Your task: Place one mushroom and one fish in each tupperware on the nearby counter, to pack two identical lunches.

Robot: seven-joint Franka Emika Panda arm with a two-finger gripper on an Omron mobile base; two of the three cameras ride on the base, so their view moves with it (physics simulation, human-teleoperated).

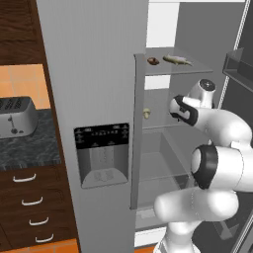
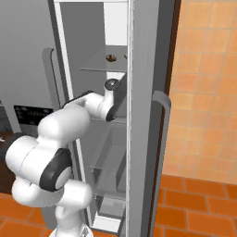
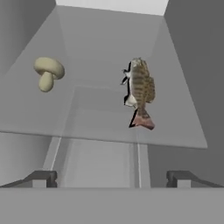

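Inside the open fridge, the claw (image 3: 112, 178) is held spread wide and empty before a glass shelf (image 3: 175, 131) carrying a fish (image 3: 140, 89) and a pale mushroom (image 3: 48, 72). Picking appears under way; the fish would next be straddled and gripped.

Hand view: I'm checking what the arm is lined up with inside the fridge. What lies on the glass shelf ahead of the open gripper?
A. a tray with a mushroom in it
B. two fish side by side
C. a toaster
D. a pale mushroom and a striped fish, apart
D: a pale mushroom lies left and a striped fish right on the glass shelf, not touching, beyond the open gripper.
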